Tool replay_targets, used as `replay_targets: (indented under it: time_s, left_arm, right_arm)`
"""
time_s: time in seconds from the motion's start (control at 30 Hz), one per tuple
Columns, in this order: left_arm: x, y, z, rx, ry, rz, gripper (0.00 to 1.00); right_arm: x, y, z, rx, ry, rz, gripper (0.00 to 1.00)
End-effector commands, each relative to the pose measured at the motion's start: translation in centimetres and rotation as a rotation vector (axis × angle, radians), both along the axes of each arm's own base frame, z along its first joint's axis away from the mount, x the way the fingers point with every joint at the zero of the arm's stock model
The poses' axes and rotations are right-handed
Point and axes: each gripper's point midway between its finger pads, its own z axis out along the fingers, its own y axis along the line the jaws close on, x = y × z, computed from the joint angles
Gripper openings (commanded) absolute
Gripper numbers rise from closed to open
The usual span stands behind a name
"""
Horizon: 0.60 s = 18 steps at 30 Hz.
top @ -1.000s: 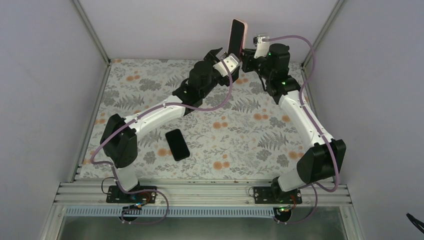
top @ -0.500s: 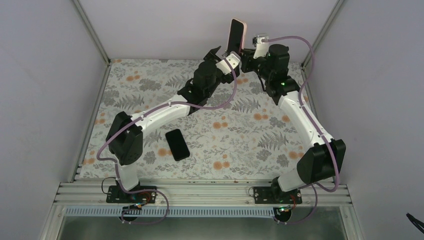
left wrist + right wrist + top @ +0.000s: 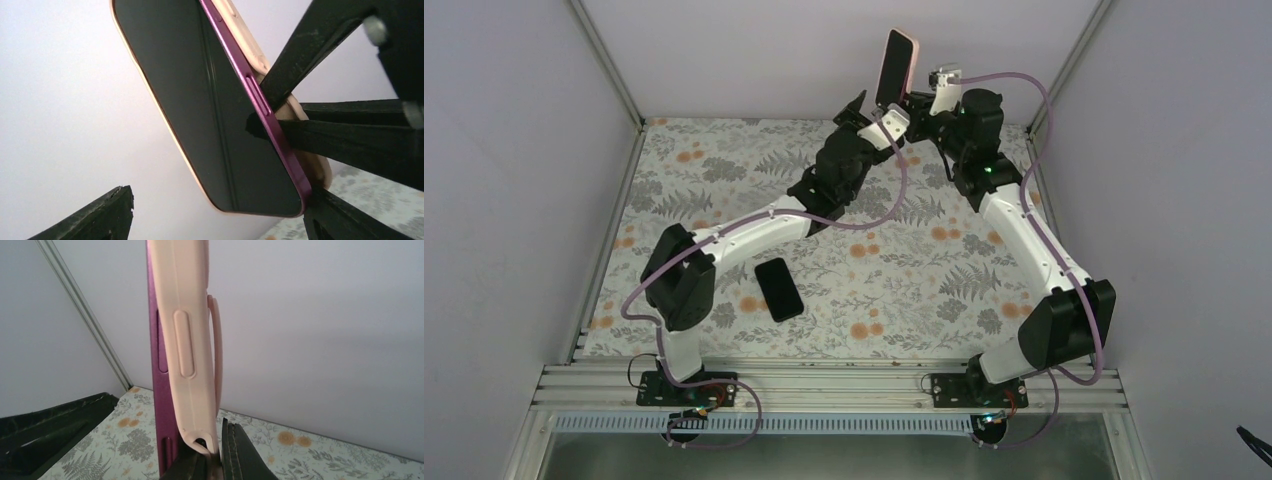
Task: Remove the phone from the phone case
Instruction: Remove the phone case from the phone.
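Observation:
A phone (image 3: pixel 892 70) with a dark screen (image 3: pixel 200 100) and purple edge (image 3: pixel 159 390) stands upright in the air at the back of the table, in a pale pink case (image 3: pixel 187 340). The case's lower side is peeled away from the purple edge. My right gripper (image 3: pixel 916 103) is shut on the case's right long side, near its lower end. My left gripper (image 3: pixel 869 108) is open just left of and below the phone. In the left wrist view the phone's lower corner hangs between the left gripper's (image 3: pixel 215 207) spread fingers, touching neither clearly.
A flat black phone-like slab (image 3: pixel 779 288) lies on the floral table mat (image 3: pixel 924 290) near the left arm's elbow. The back wall is close behind the raised phone. Metal frame posts (image 3: pixel 614 70) stand at the back corners.
My left gripper has barely moved near the phone and has begun to close. The right gripper and phone have risen slightly.

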Motion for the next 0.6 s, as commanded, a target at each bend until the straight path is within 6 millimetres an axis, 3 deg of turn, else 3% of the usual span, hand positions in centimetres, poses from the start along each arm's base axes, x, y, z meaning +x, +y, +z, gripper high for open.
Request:
replay_targets:
  time_s: [0.0, 0.1, 0.37, 0.57]
  left_arm:
    - [0.0, 4.4, 5.4, -0.081, -0.243, 0.28, 0.83]
    - [-0.7, 5.4, 6.7, -0.082, -0.343, 0.349, 0.81]
    - [-1.8, 6.8, 6.0, -0.082, -0.435, 0.409, 0.77]
    - [-1.9, 5.7, 5.8, -0.064, -0.451, 0.387, 0.76]
  right_arm:
    - [-1.4, 0.8, 1.4, 0.009, -0.043, 0.049, 0.03]
    - [-1.5, 1.1, 0.9, 0.009, -0.029, 0.061, 0.04]
    - [-1.8, 1.2, 0.2, -0.008, -0.01, 0.077, 0.03]
    - [-2.4, 1.8, -0.5, -0.017, 0.011, 0.118, 0.03]
